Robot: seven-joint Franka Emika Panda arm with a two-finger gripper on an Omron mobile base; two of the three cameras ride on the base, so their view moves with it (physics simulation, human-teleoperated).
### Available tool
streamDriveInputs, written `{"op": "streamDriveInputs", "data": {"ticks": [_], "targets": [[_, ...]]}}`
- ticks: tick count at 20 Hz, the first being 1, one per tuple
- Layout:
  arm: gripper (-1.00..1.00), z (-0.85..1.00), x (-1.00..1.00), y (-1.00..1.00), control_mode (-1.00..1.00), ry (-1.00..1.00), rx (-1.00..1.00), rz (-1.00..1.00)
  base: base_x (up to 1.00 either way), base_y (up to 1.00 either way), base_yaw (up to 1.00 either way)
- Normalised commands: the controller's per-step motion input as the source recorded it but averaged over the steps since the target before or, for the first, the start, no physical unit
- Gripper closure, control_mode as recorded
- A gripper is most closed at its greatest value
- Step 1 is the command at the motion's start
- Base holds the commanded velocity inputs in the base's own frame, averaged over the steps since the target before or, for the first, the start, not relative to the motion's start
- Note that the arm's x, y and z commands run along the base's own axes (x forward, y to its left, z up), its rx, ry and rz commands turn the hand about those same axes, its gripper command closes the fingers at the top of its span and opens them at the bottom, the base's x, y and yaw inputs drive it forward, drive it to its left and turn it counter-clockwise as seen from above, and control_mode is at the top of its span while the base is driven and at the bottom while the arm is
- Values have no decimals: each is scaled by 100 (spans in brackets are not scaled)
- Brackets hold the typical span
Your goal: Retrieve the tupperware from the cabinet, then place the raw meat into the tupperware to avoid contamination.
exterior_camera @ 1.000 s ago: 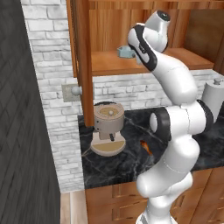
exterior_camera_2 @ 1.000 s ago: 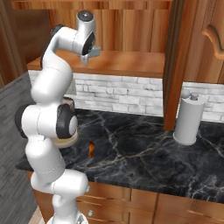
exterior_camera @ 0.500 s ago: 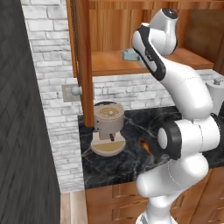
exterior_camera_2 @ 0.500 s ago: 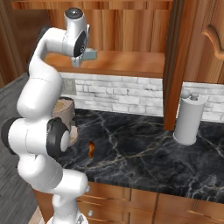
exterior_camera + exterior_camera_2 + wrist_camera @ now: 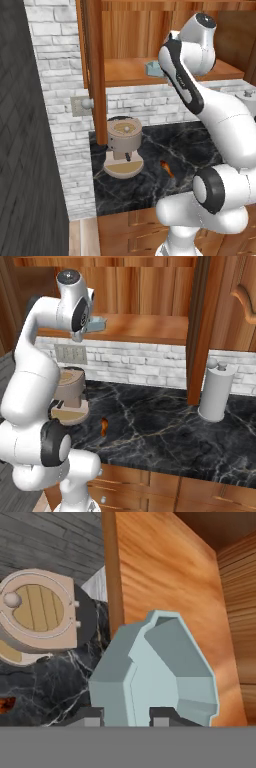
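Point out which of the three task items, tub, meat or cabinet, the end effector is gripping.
The pale blue-teal plastic tub: the end effector clamps its wall. The small orange-brown raw meat lies on the black marble counter; the reddish-brown wooden cabinet is ungripped.

The tool [image 5: 126, 718] hangs at the front edge of the cabinet [image 5: 150, 286] shelf, and the tupperware [image 5: 155, 672] pinched in it juts out ahead, taking the room right before the fingertips. Below and off to the left stands the coffee machine [image 5: 123, 147], close to the cabinet's open door [image 5: 94, 75]. To the machine's right the dark marble bench [image 5: 165, 431] lies open toward the paper towel holder [image 5: 216, 388], which stands just beyond the cabinet's upright post [image 5: 197, 331]. On that open stretch the raw meat [image 5: 167, 168] lies by itself, near the coffee machine's base, with bare marble around it.
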Motion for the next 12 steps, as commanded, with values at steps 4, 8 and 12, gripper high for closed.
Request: {"op": "streamDriveInputs", "data": {"ticks": [4,8,12], "targets": [[100,8,-88,0,-100,-1,0,-2,0,0,0],[100,12,-100,0,-100,-2,0,-3,0,0,0],[100,3,-100,-5,-100,0,0,-5,0,0,0]]}}
